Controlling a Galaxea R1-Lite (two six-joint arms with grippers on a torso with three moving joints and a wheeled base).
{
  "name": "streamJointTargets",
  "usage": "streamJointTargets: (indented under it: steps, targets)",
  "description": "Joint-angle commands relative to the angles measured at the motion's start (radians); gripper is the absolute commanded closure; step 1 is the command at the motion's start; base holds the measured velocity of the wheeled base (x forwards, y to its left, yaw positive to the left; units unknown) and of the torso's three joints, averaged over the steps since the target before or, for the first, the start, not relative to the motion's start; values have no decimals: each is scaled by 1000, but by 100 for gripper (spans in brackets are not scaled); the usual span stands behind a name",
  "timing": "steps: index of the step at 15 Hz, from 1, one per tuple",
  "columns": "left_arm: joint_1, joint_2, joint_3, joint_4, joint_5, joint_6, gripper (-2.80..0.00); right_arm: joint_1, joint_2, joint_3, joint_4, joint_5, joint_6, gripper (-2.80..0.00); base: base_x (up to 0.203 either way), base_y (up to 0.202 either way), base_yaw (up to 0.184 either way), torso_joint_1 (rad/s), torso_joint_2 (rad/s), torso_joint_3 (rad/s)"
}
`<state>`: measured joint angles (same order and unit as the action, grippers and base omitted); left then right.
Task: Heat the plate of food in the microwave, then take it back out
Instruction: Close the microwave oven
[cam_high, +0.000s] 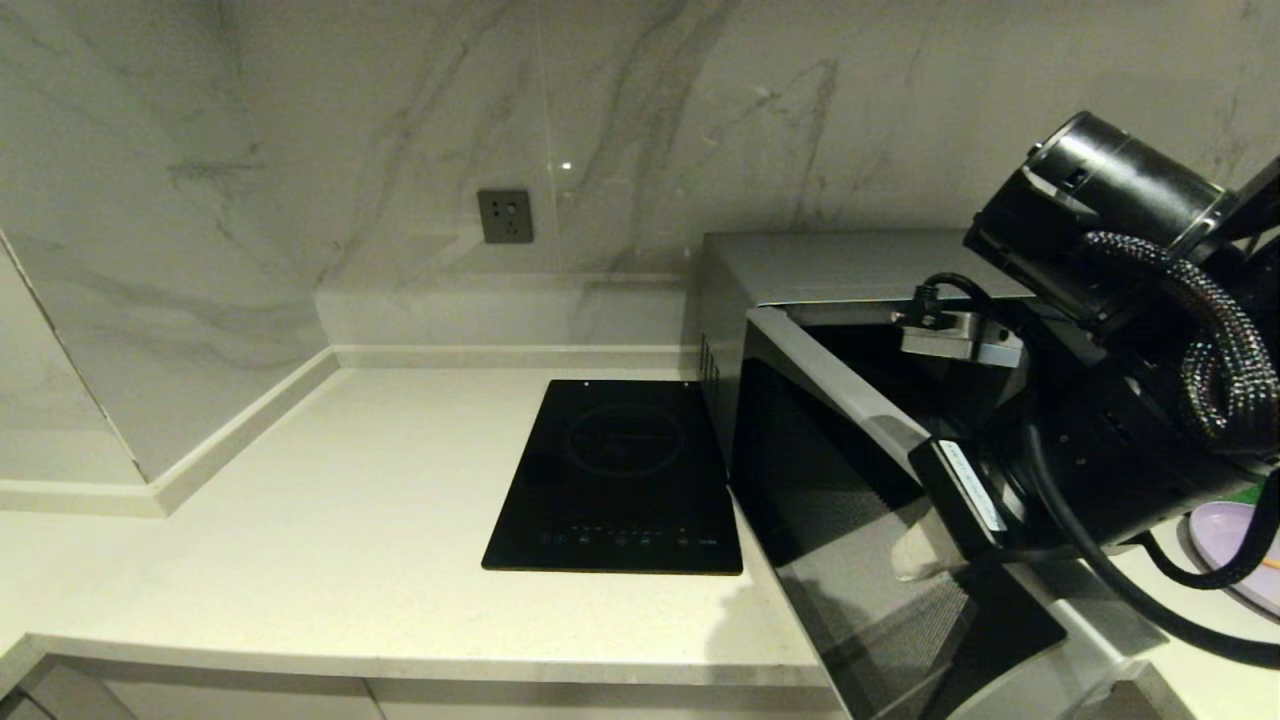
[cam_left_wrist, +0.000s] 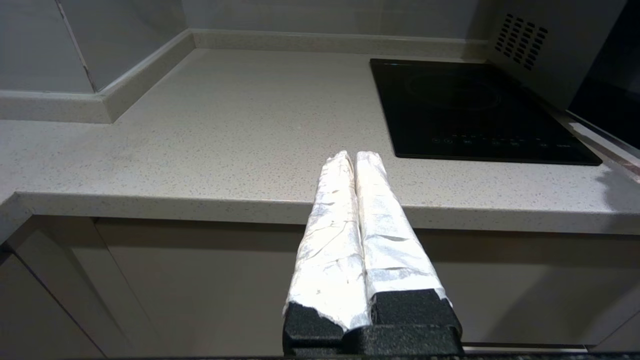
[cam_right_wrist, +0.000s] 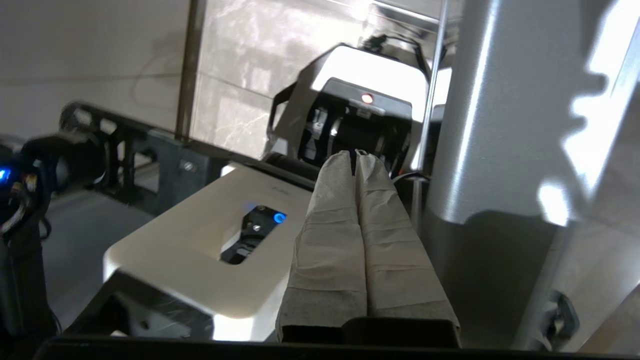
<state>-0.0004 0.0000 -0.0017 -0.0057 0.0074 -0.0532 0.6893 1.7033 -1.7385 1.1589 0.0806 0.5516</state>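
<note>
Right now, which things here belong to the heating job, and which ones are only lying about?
For the job:
- microwave, door swung open
- plate of food, on the counter at far right
- right gripper, shut, by the door

Lying about:
- black cooktop
- wall socket
- left gripper, shut, idle before the counter

Dim warm kitchen light, glare spot on marble wall (cam_high: 566, 165), blown highlights at right wrist
</note>
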Motion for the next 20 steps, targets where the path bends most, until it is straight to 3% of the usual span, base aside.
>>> streamJointTargets:
  steps: [1, 12, 16, 20]
  targets:
    - [0, 0, 0, 0, 2, 0, 0, -78, -45, 46, 1, 1, 6, 0, 0, 0, 0, 0, 0, 0]
    - [0, 0, 0, 0, 0, 0, 0, -484, -68, 69, -58, -1, 65, 0, 0, 0, 0, 0, 0, 0]
    - [0, 0, 0, 0, 0, 0, 0, -556, -22, 72, -108, -5, 94, 0, 0, 0, 0, 0, 0, 0]
    - [0, 0, 0, 0, 0, 0, 0, -570, 57, 49, -163, -109, 223, 0, 0, 0, 0, 0, 0, 0]
